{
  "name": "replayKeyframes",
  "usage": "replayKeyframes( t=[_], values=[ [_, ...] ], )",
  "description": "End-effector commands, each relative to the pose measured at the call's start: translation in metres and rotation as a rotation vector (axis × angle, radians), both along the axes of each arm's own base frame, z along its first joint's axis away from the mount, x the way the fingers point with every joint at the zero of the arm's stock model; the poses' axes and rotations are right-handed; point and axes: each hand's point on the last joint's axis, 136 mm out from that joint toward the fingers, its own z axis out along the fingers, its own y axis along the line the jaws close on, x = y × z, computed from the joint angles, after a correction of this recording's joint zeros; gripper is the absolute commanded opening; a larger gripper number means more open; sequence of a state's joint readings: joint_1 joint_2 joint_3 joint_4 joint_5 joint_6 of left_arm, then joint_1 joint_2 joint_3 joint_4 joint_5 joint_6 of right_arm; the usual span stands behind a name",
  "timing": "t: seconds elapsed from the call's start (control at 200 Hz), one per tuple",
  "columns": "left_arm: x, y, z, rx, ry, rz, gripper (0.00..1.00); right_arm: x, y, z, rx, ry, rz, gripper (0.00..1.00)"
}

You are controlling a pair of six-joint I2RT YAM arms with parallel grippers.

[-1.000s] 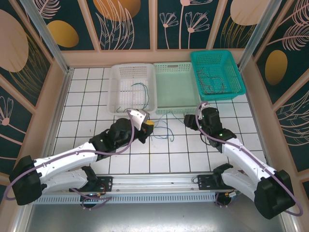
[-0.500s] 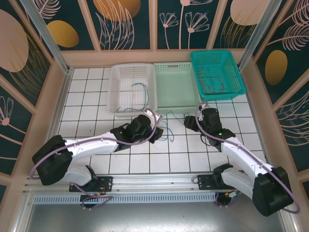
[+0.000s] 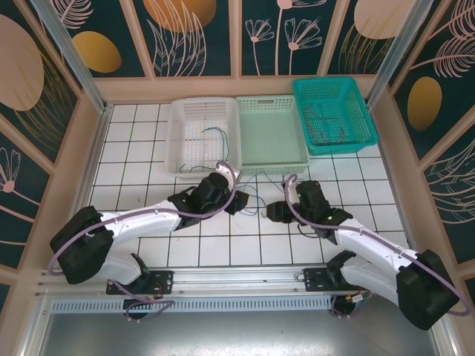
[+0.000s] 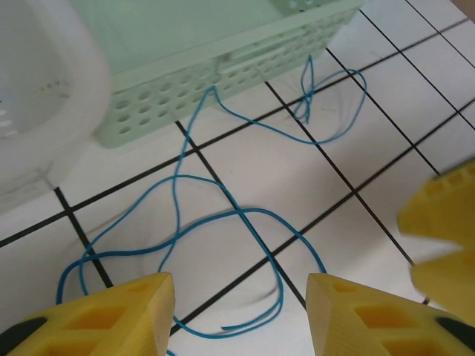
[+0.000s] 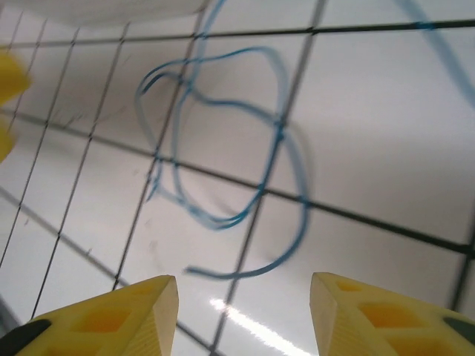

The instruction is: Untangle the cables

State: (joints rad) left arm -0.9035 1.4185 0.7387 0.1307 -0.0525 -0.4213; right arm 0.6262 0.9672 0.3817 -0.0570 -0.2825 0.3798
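Approach step: my left gripper (image 4: 241, 315) and right gripper (image 5: 245, 311) both hang spread and empty over the thin blue wire (image 4: 177, 178) looped on the white tiled table (image 4: 297, 163), just before the pale green perforated basket (image 4: 223, 67); next, I judge, each pinches a separate strand, then draws apart.

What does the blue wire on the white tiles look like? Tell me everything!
The blue wire is very thin, bendy and smooth, like plastic-coated string. It lies loose and flat on the white tiles, curled into a few messy loops that cross over each other, with one cut end showing. One strand runs up to the foot of the pale green basket. The left gripper hangs over it with its yellow jaws apart, not holding it.
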Motion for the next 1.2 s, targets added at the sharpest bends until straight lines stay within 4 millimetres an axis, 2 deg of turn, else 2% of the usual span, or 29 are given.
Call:
replayKeyframes(
  t=[0.0, 0.205, 0.37, 0.636, 0.846, 1.006, 1.196],
  values=[
    [0.007, 0.007, 0.006, -0.073, 0.031, 0.037, 0.51, -0.002, 0.0, 0.003, -0.039, -0.08, 0.012, 0.52],
    [0.011, 0.022, 0.017, -0.106, 0.014, 0.065, 0.54, -0.012, 0.009, 0.0, -0.058, -0.103, 0.042, 0.53],
    [0.008, 0.019, 0.014, -0.12, 0.033, 0.054, 0.55, -0.008, 0.017, -0.004, -0.089, -0.131, 0.041, 0.56],
    [0.009, 0.015, 0.016, -0.13, 0.036, 0.045, 0.56, 0.0, 0.026, -0.026, -0.205, -0.116, 0.046, 0.57],
    [0.009, 0.016, 0.014, -0.127, 0.041, 0.048, 0.56, 0.005, 0.039, -0.027, -0.222, -0.146, 0.055, 0.56],
    [0.008, 0.016, 0.012, -0.124, 0.044, 0.046, 0.56, 0.009, 0.04, -0.035, -0.265, -0.146, 0.041, 0.49],
    [0.008, 0.017, 0.013, -0.122, 0.04, 0.044, 0.56, 0.011, 0.038, -0.042, -0.295, -0.14, 0.03, 0.28]
  ],
)
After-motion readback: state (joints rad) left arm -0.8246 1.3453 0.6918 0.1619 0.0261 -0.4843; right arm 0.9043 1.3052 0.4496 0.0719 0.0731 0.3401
